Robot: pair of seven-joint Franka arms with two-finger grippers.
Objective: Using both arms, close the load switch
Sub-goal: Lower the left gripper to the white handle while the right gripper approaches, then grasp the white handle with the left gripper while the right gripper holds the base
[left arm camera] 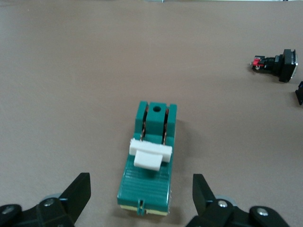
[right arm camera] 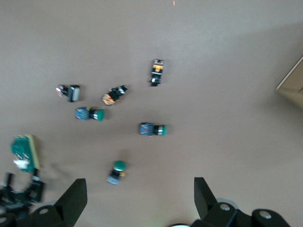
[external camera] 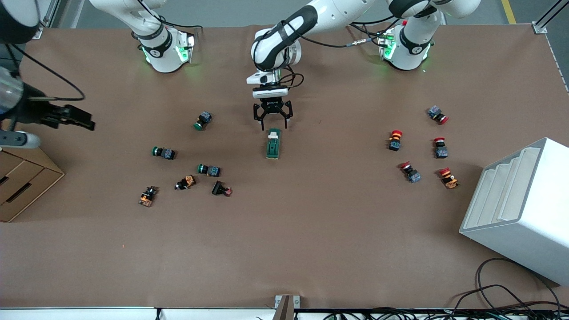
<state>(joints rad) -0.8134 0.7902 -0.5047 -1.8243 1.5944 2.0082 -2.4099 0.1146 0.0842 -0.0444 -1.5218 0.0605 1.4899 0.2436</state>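
The load switch (external camera: 273,143), a dark-green block with a white lever (external camera: 273,136) at its end toward the arm bases, lies mid-table. My left gripper (external camera: 272,126) is open and empty, low over the table just at the switch's lever end. In the left wrist view the switch (left arm camera: 151,161) lies between the open fingers (left arm camera: 80,187), not touched; the left gripper (left arm camera: 141,185) brackets its near end. My right gripper (external camera: 86,121) is open and empty, high over the right arm's end of the table. The right wrist view shows this gripper (right arm camera: 139,187) above the green buttons, with the switch (right arm camera: 22,153) off to the side.
Green and orange push buttons (external camera: 209,170) lie scattered toward the right arm's end. Red-capped buttons (external camera: 394,139) lie toward the left arm's end. A white stepped box (external camera: 520,209) stands beside them, nearer the camera. A cardboard box (external camera: 22,182) sits at the right arm's end.
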